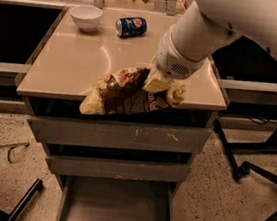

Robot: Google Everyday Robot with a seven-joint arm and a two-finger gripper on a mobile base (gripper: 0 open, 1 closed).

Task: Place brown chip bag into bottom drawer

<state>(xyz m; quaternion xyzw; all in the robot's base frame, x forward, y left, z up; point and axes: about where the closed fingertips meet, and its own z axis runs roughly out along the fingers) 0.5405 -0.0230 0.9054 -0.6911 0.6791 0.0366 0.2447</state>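
The brown chip bag (125,95), dark brown with pale yellow ends, hangs tilted in the air over the front edge of the counter. My gripper (158,82) is shut on its upper right part, with the white arm reaching in from the upper right. The bottom drawer (116,206) is pulled out at the foot of the cabinet, a grey tray with thin side rails, well below the bag. The two upper drawers (120,134) are closed.
A blue soda can (131,26) lies on its side at the back of the beige counter (73,64), next to a white bowl (86,16). Office chair legs (257,172) stand on the floor to the right. A dark bar (21,201) lies at lower left.
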